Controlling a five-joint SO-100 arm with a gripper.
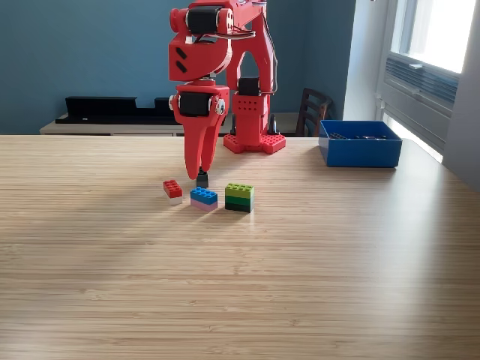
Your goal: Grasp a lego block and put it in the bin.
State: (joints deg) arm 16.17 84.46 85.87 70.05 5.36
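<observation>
A: Left to right: red block (pixel 172 190), blue block (pixel 203 197), green block (pixel 239 197), all close together; bin (pixel 360 147) far right.
B: Claw?
A: Gripper (pixel 199 174) looks about half open, holding nothing, above a small dark block (pixel 202 179). Could bump neighbours.
</observation>
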